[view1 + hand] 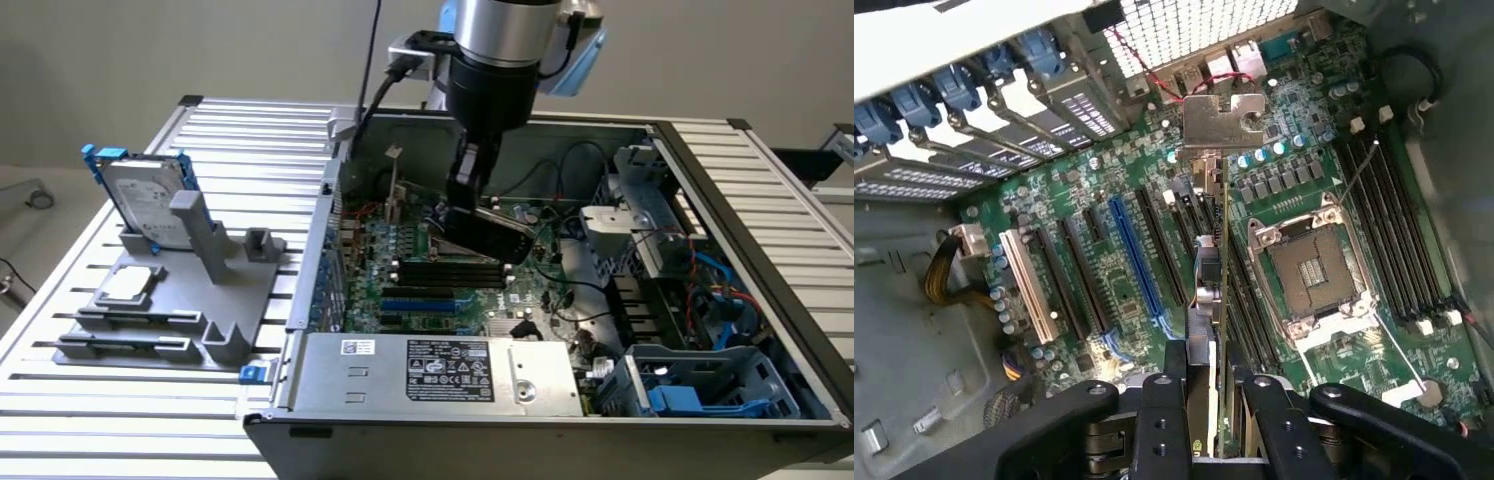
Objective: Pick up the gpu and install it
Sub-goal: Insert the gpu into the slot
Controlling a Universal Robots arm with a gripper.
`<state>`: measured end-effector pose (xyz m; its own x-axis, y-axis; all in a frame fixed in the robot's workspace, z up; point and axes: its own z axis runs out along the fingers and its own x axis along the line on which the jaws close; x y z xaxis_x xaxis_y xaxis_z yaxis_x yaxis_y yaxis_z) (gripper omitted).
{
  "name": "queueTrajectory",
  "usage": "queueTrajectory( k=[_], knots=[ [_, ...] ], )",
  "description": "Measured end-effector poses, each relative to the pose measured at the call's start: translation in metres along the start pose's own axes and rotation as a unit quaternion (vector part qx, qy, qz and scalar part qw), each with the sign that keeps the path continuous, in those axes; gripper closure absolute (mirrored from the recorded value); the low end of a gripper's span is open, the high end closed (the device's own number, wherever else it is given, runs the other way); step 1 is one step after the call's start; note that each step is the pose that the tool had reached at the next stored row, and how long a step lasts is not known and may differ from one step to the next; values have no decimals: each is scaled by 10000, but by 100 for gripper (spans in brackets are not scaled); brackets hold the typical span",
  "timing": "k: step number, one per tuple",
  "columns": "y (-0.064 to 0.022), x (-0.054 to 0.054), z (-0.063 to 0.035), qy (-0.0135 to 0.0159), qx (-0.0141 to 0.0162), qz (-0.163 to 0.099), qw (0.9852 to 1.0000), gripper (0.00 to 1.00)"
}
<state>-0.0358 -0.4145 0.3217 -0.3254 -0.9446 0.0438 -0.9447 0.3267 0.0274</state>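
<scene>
My gripper point(467, 190) is inside the open computer case point(694, 170), shut on the gpu point(489, 232), which hangs tilted above the green motherboard point(447, 285). The exterior view shows the card's glossy black shroud. In the wrist view the gpu point(1223, 300) is edge-on between my fingers point(1165, 400), with its silver end bracket point(1224, 120) pointing toward the case's rear slot covers. The card hovers over the board between the blue expansion slot point(1139, 260) and the empty CPU socket point(1309, 270), apart from both.
A grey fixture point(200, 310) at the exterior view's left holds a silver hard drive in a blue frame point(140, 200) and a small square CPU chip point(130, 285). A power supply point(427, 370), drive cages point(694, 385) and cables point(587, 300) crowd the case.
</scene>
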Motion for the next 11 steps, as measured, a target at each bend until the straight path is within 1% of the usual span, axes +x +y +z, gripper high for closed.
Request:
queueTrajectory(
  k=[3,5,8,11],
  knots=[
    [0,-1,29,3,11,-270,9996,73],
    [-1,-2,47,9,20,-457,9990,73],
    [-1,-3,73,15,34,-726,9974,73],
    [0,-3,93,23,45,-985,9951,73]
  ],
)
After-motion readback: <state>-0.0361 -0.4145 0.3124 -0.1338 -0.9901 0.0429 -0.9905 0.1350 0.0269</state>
